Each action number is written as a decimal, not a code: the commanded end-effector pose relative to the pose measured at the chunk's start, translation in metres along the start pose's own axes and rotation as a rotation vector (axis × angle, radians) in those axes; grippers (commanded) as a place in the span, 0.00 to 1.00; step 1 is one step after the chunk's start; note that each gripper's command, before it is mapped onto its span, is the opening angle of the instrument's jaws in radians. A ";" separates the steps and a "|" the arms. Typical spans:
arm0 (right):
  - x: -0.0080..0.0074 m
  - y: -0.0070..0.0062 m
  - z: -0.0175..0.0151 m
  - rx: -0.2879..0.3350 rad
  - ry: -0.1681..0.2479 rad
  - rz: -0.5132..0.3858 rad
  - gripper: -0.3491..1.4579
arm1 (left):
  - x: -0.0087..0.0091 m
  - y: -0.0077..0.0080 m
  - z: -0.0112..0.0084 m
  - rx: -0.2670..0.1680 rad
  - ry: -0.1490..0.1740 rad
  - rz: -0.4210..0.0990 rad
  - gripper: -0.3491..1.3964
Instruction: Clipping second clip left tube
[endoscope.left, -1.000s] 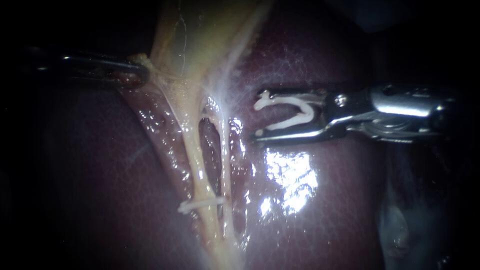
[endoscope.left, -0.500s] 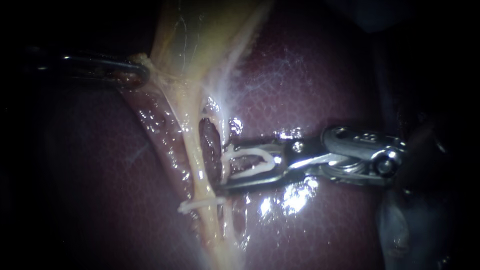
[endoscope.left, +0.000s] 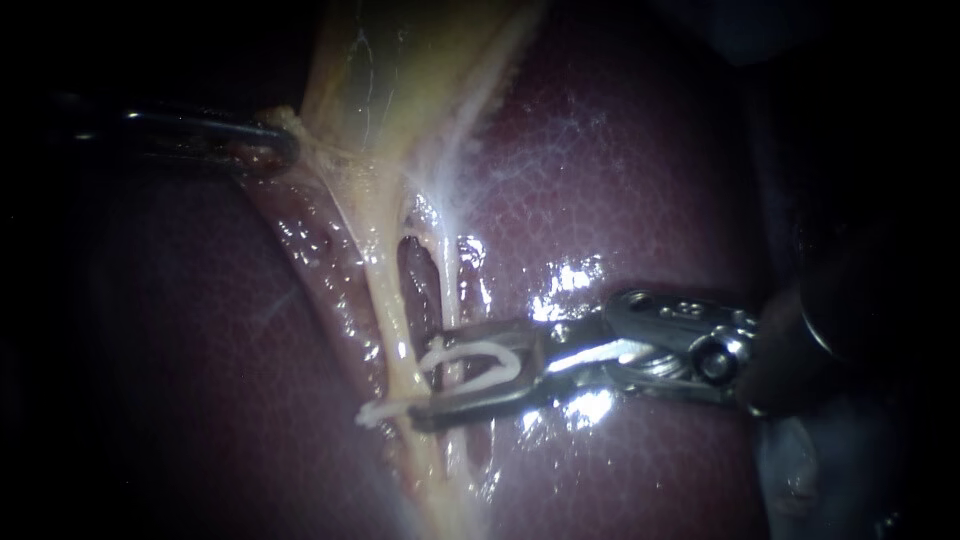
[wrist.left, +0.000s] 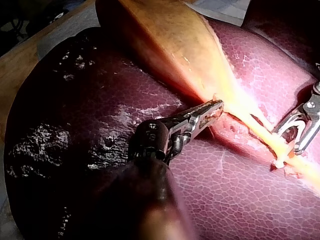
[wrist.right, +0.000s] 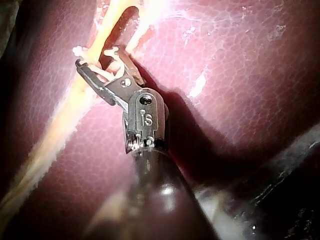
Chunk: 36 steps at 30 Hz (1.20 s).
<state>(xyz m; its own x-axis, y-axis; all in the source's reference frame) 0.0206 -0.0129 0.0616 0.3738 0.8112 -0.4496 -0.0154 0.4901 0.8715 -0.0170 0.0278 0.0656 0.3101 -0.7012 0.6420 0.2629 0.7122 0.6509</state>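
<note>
Two pale tubes run down from the gallbladder (endoscope.left: 390, 80): a thicker left tube (endoscope.left: 385, 290) and a thin right tube (endoscope.left: 448, 280). A white clip (endoscope.left: 395, 408) sits across the left tube low down. My right instrument (endoscope.left: 428, 378) comes in from the right. Its jaws stand apart and hold an open white clip (endoscope.left: 480, 365) between them. They straddle the right tube, and their tips reach the left tube just above the seated clip. My left instrument (endoscope.left: 275, 140) is shut on tissue at the gallbladder's edge, also seen in the left wrist view (wrist.left: 212, 109).
Dark red liver (endoscope.left: 650, 180) lies on both sides of the tubes, wet and shiny near the right instrument's shaft. A narrow window (endoscope.left: 415, 270) opens between the two tubes.
My right instrument has moved down and to the left with its clip, from over the liver to astride the tubes just above the seated clip. The left instrument has held still.
</note>
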 end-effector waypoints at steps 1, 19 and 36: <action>-0.0002 0.0003 0.0002 -0.001 0.000 0.005 0.46 | 0.0000 0.0000 0.0000 -0.001 0.000 0.001 0.00; 0.0007 0.0015 0.0037 0.208 0.097 0.146 0.46 | 0.0001 0.0000 0.0001 -0.002 0.000 0.001 0.00; 0.0046 -0.0024 0.0028 0.389 0.193 0.211 0.45 | 0.0002 0.0000 0.0003 -0.003 0.000 0.002 0.00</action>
<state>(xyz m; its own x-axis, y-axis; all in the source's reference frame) 0.0250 -0.0112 0.0578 0.2177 0.9432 -0.2508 0.2913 0.1824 0.9391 -0.0171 0.0276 0.0659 0.3101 -0.7001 0.6432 0.2650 0.7134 0.6488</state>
